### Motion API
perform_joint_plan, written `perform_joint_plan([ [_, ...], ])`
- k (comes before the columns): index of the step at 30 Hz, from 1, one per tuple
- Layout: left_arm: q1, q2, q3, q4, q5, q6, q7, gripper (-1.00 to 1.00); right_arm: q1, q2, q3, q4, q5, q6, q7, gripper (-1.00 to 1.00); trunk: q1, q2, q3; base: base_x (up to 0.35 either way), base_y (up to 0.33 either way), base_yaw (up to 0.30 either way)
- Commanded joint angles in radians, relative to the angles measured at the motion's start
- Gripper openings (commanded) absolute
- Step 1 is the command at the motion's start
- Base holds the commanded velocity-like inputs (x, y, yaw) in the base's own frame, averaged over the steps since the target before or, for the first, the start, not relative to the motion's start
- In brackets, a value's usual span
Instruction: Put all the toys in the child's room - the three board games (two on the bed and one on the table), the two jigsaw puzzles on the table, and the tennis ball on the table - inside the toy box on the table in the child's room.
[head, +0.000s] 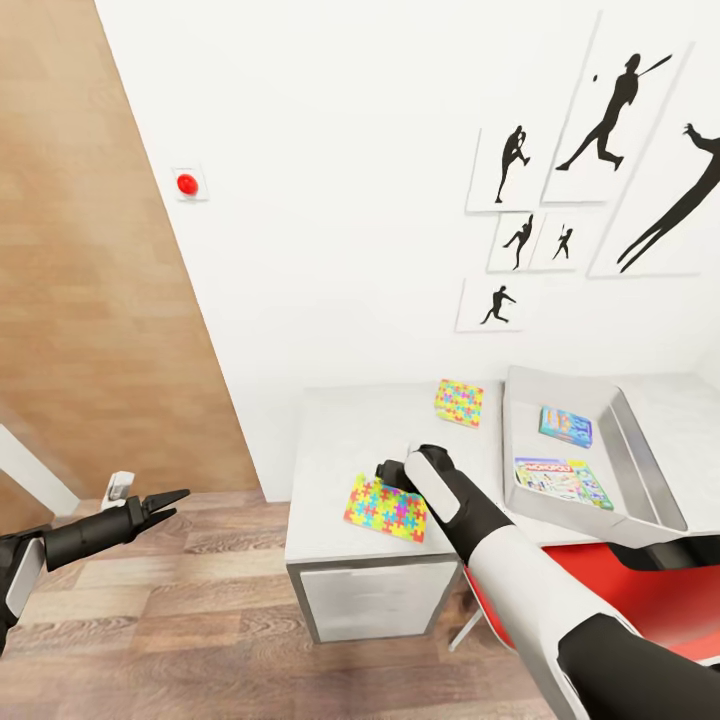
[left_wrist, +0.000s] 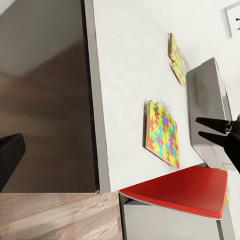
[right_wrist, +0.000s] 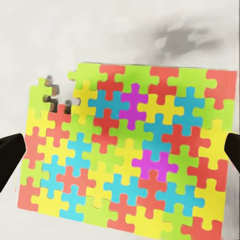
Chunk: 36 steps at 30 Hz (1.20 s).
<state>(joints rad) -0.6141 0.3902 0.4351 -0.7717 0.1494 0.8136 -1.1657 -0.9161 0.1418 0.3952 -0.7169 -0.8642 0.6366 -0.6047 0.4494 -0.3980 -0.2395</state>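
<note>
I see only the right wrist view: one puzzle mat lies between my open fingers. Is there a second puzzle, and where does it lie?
Observer: Yes. The second jigsaw puzzle lies flat on the table, nearer to the wall, beside the toy box.
Operator: What is already inside the toy box?
Observer: Two board games lie in it, a blue one and a white-green one.
Operator: And where is my left hand?
Observer: The left hand hangs open over the wood floor, off the end of the table.
</note>
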Motion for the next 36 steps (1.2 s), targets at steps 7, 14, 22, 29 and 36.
perform_joint_plan([
  [7,-0.001,0.001,0.001,0.000,0.002,0.007,-0.001,1.00,0.000,-0.019,0.003,-0.001,-0.012,-0.006,-0.009,1.00,0.001,-0.002,-0.002,0.000,0.000,0.000],
  [14,-0.001,0.000,0.001,0.000,0.001,0.006,0.000,1.00,0.000,-0.022,-0.011,0.000,-0.012,-0.005,-0.007,1.00,0.001,-0.002,-0.002,0.000,0.000,0.000],
  [22,-0.001,-0.001,0.001,0.000,0.001,0.004,0.000,1.00,0.000,-0.034,-0.033,0.000,-0.012,-0.004,0.007,1.00,0.001,-0.002,-0.002,0.000,0.000,0.000],
  [29,-0.001,0.000,0.001,0.000,0.001,0.004,0.000,1.00,0.000,-0.080,-0.047,0.013,-0.012,-0.007,0.115,1.00,0.001,-0.002,-0.002,0.000,0.000,0.000],
  [36,-0.001,-0.001,0.001,0.000,0.001,0.003,0.001,1.00,0.000,-0.093,-0.080,0.026,-0.011,-0.006,0.152,1.00,0.001,-0.002,-0.002,0.000,0.000,0.000],
])
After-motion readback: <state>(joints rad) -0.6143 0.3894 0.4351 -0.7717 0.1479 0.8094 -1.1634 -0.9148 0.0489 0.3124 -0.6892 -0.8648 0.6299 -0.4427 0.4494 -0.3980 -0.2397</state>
